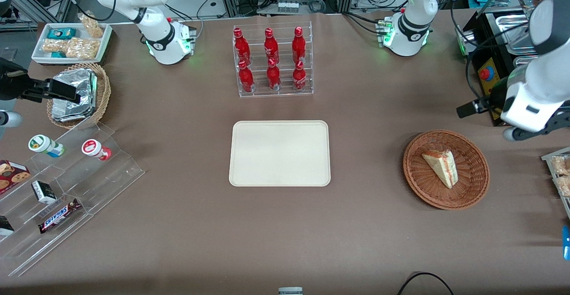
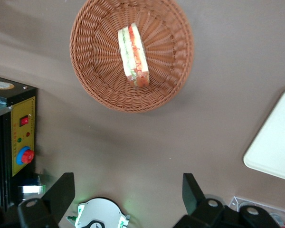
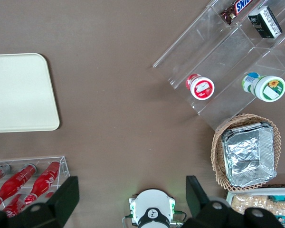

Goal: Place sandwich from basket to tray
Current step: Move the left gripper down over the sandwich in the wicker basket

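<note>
Risk I see is a crushed or slipping sandwich [image 2: 133,55] if I close the hand [image 2: 128,192] across its soft bread faces without aligning. My hand is wide open and empty, high above the tabletop [image 1: 369,223]. Below and ahead of it, the sandwich rests in the basket [image 2: 95,85], long axis pointing roughly toward the hand. The tray [image 2: 275,142] is off to the side.

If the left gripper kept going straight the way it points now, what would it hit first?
Probably bare table. The gripper, fingers open, points down at brown surface, farther from the front camera than the basket holding the sandwich; nothing shows between. Depth is hard to judge.
</note>
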`<state>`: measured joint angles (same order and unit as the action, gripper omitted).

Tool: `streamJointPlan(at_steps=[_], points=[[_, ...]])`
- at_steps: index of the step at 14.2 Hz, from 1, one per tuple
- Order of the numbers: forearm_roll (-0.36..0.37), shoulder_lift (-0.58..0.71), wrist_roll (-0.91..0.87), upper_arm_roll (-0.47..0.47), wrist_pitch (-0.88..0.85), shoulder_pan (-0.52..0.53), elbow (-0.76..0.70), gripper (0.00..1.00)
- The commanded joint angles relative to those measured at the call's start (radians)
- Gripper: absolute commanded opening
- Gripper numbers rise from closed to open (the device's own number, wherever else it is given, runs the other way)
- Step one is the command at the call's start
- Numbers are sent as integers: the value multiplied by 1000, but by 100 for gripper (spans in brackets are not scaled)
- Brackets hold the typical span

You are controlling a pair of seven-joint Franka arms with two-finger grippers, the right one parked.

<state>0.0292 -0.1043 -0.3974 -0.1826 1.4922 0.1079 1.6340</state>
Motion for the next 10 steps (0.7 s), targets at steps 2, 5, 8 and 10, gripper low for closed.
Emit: streamJointPlan(at_steps=[2, 5, 8, 10], points=[[6, 37, -14, 2, 282, 47, 254, 100], [8, 19, -14, 2, 567, 50, 426, 100], [6, -18, -18, 3, 766, 55, 521, 100], [6, -52, -18, 5, 787, 65, 517, 100]])
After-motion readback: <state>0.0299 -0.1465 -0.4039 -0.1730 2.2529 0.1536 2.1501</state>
